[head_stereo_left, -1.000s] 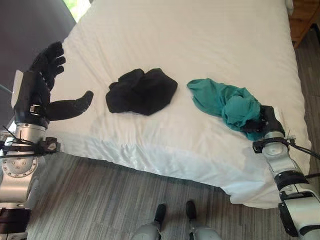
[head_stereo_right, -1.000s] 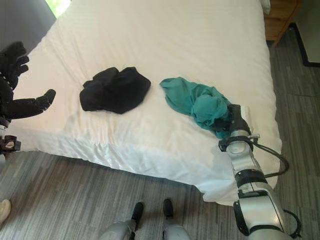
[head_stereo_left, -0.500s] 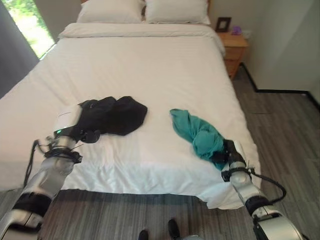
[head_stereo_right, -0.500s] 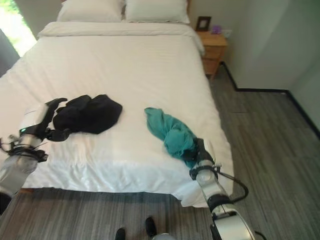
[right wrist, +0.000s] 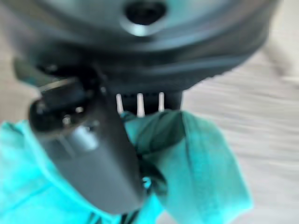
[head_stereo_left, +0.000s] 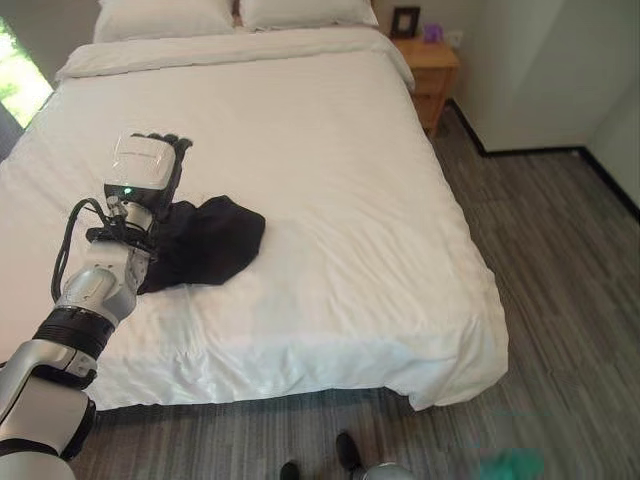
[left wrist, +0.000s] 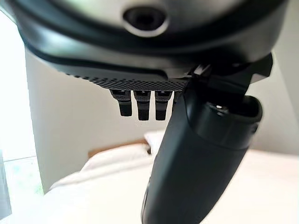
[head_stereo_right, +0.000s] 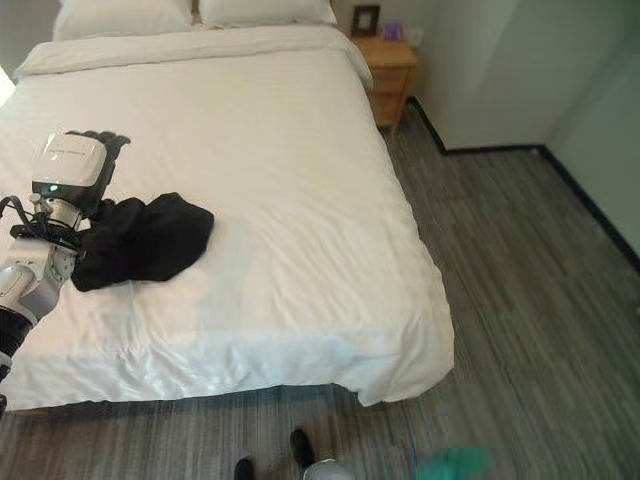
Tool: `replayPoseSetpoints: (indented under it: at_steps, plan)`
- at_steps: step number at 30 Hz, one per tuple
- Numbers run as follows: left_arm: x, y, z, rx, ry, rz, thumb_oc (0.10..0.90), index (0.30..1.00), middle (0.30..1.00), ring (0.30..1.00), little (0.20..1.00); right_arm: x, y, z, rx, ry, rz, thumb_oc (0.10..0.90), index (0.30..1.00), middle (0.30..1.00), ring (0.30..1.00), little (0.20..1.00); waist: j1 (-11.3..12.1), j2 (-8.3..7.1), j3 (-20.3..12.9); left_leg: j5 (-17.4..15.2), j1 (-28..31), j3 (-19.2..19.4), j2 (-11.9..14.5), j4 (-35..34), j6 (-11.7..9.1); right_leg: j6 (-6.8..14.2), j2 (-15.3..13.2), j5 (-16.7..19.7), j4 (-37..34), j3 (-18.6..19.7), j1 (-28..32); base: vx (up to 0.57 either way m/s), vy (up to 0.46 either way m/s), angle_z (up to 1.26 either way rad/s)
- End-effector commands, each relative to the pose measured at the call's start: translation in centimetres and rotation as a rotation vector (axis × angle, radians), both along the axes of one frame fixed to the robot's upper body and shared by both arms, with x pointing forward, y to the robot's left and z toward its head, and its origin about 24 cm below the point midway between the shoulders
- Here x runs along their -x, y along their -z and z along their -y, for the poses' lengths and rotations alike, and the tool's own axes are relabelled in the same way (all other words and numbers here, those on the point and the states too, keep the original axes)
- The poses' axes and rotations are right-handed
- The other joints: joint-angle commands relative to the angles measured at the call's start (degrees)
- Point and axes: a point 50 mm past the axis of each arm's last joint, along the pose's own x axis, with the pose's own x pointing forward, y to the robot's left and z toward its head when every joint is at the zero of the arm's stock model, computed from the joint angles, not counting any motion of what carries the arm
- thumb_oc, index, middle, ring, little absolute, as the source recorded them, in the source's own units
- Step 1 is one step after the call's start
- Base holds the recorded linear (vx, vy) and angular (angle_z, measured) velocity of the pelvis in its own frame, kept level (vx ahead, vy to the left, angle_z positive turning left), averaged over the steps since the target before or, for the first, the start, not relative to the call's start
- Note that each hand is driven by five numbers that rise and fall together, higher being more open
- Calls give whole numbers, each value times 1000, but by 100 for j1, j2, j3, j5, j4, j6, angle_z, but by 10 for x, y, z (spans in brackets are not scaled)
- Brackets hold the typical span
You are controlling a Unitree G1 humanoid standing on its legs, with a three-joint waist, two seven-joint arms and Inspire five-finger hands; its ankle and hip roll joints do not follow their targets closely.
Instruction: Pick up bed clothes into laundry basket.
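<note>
A heap of black clothes point(head_stereo_left: 208, 240) lies on the white bed point(head_stereo_left: 340, 160), near its left front. My left hand point(head_stereo_left: 142, 168) hovers at the heap's left edge, its back up. In the left wrist view its fingers point(left wrist: 142, 103) are straight and its thumb point(left wrist: 196, 158) holds nothing, so it is open. A teal garment point(right wrist: 205, 177) is bunched in my right hand point(right wrist: 88, 149), whose thumb and fingers are curled round it. The same teal garment point(head_stereo_left: 510, 465) shows as a smear low over the floor, off the bed's front right corner.
Two white pillows point(head_stereo_left: 170, 15) lie at the head of the bed. A wooden nightstand point(head_stereo_left: 432, 62) with a small frame stands at the far right corner. Grey plank floor point(head_stereo_left: 560, 280) runs along the bed's right side and front.
The camera has swung to the right. The teal garment has left the bed in my right hand. My left hand has come down to the black clothes' edge.
</note>
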Motion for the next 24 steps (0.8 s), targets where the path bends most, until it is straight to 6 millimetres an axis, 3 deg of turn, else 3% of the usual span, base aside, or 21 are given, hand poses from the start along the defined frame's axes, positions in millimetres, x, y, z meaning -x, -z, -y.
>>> replayPoseSetpoints:
  at_steps: [1, 9, 13, 23, 24]
  plan:
    - [-5, -51, -8, -60, -53, 129, 800, 900, 900, 900, 900, -15, -11, 20, 52, -63, 38, 400, 300, 300, 300, 300, -92, -323, -470, -369, -341, -54, -214, 4, 50, 518, -59, -694, 47, 95, 142, 12, 22, -51]
    - [-18, -44, -11, -38, -120, 79, 800, 900, 900, 900, 900, -17, -10, 18, 37, -73, 30, 400, 300, 300, 300, 300, -196, -395, -283, -321, -540, 4, -162, 4, 58, 539, 13, -611, 91, 231, -139, -9, 3, -25]
    - [-21, -29, -10, -2, -141, 37, 800, 900, 900, 900, 900, -14, -5, 10, 8, -78, 7, 400, 300, 300, 300, 300, -155, -442, -153, -279, -711, -24, -153, 4, 74, 542, 14, -564, 106, 189, -313, -30, -3, 2]
    - [-21, -31, -12, -37, -145, -20, 800, 900, 900, 900, 900, -19, 1, -1, -40, -106, 6, 400, 300, 300, 300, 300, -57, -436, -10, -269, -758, -88, -179, 4, 80, 510, 13, -567, 115, 184, -336, 7, 12, 2]
    - [-22, -29, -13, -33, -150, -33, 549, 524, 524, 524, 524, -23, 2, -3, -46, -122, 15, 400, 300, 300, 300, 300, -63, -444, 2, -271, -763, -87, -173, 4, 81, 511, 11, -562, 114, 186, -350, 0, 0, 0]
